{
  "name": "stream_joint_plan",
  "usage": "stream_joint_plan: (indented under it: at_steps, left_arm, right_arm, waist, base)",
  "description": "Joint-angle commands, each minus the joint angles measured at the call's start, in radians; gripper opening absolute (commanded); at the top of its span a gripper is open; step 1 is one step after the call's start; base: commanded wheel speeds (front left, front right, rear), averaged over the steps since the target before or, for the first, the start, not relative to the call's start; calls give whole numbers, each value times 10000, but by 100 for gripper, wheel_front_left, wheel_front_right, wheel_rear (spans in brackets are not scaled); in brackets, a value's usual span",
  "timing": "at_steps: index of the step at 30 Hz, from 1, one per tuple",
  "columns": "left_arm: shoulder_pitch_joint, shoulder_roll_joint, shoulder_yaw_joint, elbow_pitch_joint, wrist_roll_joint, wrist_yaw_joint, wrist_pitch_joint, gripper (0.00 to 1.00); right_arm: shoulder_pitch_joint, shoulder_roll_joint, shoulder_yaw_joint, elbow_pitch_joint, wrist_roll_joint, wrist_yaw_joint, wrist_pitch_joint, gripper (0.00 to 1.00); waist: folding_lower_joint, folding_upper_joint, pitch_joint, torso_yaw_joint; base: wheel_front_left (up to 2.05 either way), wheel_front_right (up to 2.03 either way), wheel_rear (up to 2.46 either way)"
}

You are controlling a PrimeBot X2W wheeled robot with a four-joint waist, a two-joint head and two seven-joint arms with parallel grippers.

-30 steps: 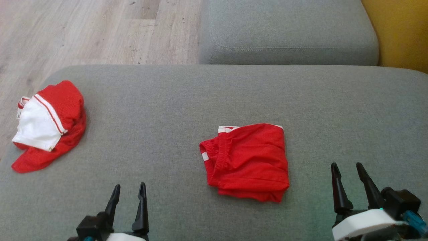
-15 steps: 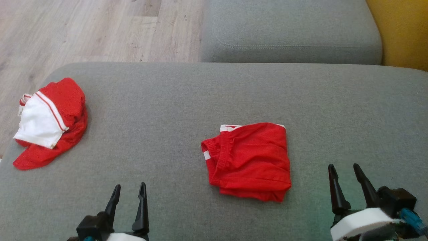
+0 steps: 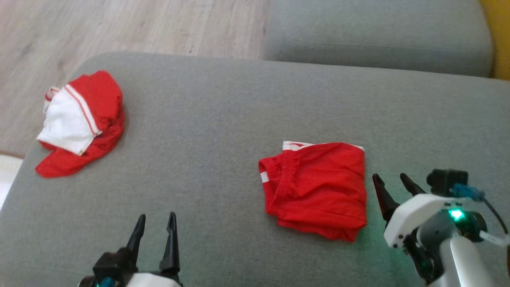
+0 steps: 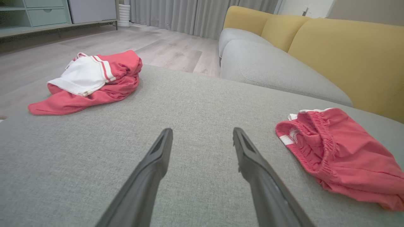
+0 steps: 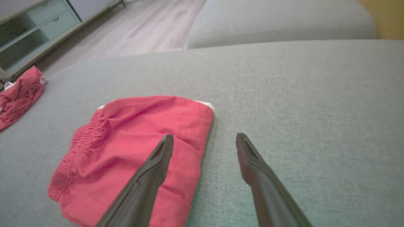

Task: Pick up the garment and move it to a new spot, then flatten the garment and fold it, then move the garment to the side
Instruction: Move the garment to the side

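Observation:
Folded red shorts with white trim (image 3: pixel 316 187) (image 4: pixel 341 154) (image 5: pixel 135 148) lie on the grey cushion (image 3: pixel 223 119), right of centre. A crumpled red and white garment (image 3: pixel 81 119) (image 4: pixel 91 77) (image 5: pixel 19 94) sits near the cushion's far left corner. My right gripper (image 3: pixel 390 179) (image 5: pixel 204 138) hovers open just off the shorts' right edge, its left finger over the fabric in the right wrist view. At the lower left my left gripper (image 3: pixel 156 218) (image 4: pixel 202 132) stands open over bare cushion, well apart from both garments.
A second grey seat cushion (image 3: pixel 374 36) lies beyond, with yellow backrests (image 4: pixel 347 53) to its right. Wooden floor (image 3: pixel 119 28) runs past the cushion's left and far edges, and a low cabinet (image 5: pixel 28 41) stands across it.
The head camera has swung, shifting the whole picture rightward. My right gripper has lowered and moved left toward the shorts' right edge. The garments and left gripper have stayed put.

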Motion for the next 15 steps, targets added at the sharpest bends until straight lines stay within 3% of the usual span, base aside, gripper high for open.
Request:
stream_joint_plan:
  at_steps: [1,15]
  left_arm:
    - [-697,51,339,-329,132,-28,-100,100]
    - [-952,-264,384,-219,373,-252,-119,100]
  right_arm:
    - [-740,-56,178,-116,-43,75,287,100]
    - [-2114,-56,-528,2197,-42,75,1535,100]
  waist:
    - [-1,0,250,305]
    - [-1,0,1001,1264]
  base:
    - [0,0,0]
    - [0,0,0]
